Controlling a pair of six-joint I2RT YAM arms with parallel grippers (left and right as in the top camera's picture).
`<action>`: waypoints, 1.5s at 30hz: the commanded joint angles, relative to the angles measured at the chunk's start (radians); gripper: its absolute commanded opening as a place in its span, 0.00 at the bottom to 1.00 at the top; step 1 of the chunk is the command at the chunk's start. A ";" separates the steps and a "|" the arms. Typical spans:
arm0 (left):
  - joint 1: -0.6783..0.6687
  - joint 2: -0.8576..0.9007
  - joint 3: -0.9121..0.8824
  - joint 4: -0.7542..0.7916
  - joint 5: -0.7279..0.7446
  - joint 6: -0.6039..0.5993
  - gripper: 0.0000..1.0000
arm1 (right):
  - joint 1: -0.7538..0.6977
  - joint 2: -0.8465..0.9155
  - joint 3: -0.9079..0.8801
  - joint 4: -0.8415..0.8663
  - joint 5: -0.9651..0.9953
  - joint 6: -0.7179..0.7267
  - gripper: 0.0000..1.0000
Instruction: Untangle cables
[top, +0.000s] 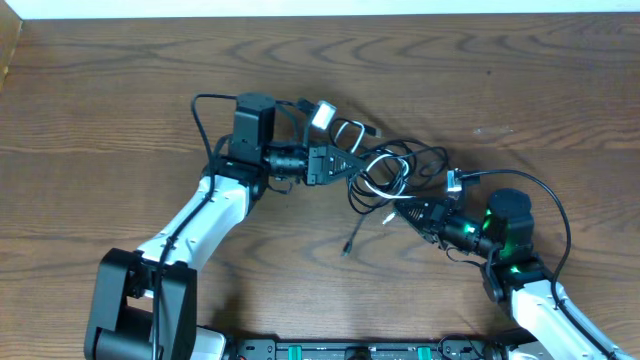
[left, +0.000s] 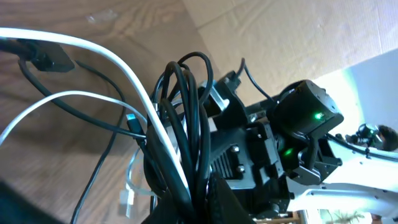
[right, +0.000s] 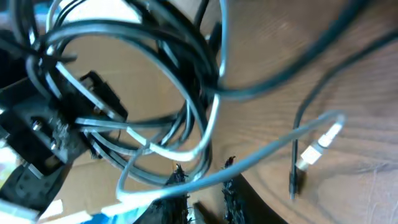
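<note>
Left end effector (top: 352, 166) opposite right end effector (top: 412, 212) — near

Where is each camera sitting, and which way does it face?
Overhead: above the table, looking straight down on left gripper, right gripper and the cables between.
Left wrist: on the left arm, facing the right gripper through cables.
Right wrist: on the right arm, facing the left gripper; own fingertips at bottom.
Shared: all show the cables.

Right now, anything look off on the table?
Nothing damaged or spilled. The cables are bunched in one black-and-white knot between the left fingers and the right fingers, and loops fill both wrist views. One black plug end trails loose out of the knot.
</note>
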 joint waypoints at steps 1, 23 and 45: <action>-0.031 -0.011 -0.003 0.002 0.014 0.013 0.08 | 0.014 0.000 0.002 0.002 0.093 0.037 0.18; 0.005 -0.011 -0.003 0.002 -0.090 0.040 0.08 | 0.012 0.000 0.002 -0.180 0.035 0.037 0.01; 0.348 -0.011 -0.003 -0.140 -0.354 -0.039 0.08 | -0.229 0.000 0.002 -0.524 0.048 -0.394 0.01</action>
